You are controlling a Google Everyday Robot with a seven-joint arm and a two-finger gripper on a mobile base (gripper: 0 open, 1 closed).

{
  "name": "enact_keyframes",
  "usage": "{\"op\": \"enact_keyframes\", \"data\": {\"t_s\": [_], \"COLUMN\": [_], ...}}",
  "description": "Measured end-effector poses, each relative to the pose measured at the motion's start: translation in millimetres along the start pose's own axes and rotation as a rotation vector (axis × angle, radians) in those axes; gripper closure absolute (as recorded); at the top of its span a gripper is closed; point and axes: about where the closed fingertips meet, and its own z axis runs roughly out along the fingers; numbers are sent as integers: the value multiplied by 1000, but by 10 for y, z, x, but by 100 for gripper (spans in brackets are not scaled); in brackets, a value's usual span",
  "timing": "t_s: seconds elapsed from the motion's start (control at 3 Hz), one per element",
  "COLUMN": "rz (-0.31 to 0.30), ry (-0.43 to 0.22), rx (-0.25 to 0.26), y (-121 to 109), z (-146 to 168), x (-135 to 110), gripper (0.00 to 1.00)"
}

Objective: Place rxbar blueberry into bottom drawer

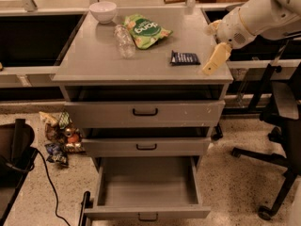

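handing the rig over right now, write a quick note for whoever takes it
Gripper: hangs over the right edge of the cabinet top, just right of the rxbar blueberry, apart from it.
Bar: lies flat on the cabinet top, not picked up.
Bottom drawer: pulled out, nothing seen inside.
Also on top: green snack bag, bottle, bowl.
Done: drawer open.
Left: grasp the bar, carry it down, release it in the bottom drawer.
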Motion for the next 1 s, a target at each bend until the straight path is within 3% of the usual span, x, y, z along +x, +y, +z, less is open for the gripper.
{"op": "enact_keyframes", "data": {"t_s": [0.33, 0.67, 1.0], "rz": [20, 67, 112], "ry": [-27, -116, -194], "rx": [41, 123, 166], "y": [-81, -386, -653], "z": [42, 178, 337], "x": [43, 143, 227], "gripper": [0, 0, 0]}}
